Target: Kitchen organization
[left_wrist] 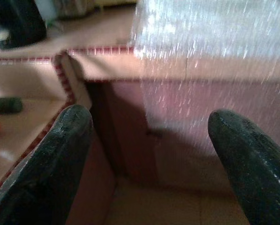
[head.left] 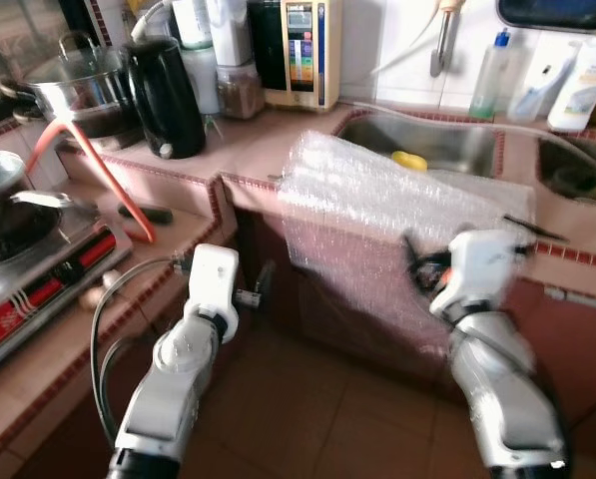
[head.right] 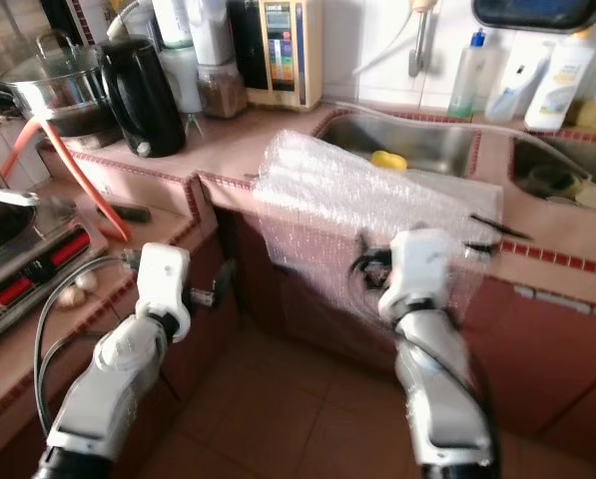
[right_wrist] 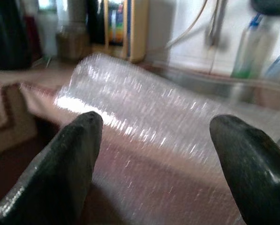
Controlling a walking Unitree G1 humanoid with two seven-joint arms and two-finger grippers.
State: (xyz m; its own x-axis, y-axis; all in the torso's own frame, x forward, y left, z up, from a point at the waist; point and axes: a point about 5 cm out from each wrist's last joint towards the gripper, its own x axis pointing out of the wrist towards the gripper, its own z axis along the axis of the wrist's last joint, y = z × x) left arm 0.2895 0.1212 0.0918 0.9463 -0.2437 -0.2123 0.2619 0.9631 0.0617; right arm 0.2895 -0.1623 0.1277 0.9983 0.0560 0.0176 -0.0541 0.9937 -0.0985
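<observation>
A sheet of clear bubble wrap (head.left: pixel 377 200) lies on the pink tiled counter (head.left: pixel 248 145) beside the sink (head.left: pixel 447 140) and hangs down over the cabinet front. My right gripper (right_wrist: pixel 154 159) is open and held close in front of the hanging sheet (right_wrist: pixel 144 112), with nothing between its fingers. My left gripper (left_wrist: pixel 149 154) is also open and empty. It is lower and to the left, near the corner where the counter steps down, and faces the sheet's left edge (left_wrist: pixel 210 37). Both silver arms reach forward from below.
A black kettle (head.left: pixel 166 95), a lidded pot (head.left: pixel 78 85) and jars stand at the back left. A gas stove (head.left: pixel 38 269) and an orange hose (head.left: pixel 98 165) are on the lower left counter. A yellow item (head.left: pixel 409 160) lies in the sink; bottles (head.left: pixel 587 80) stand behind.
</observation>
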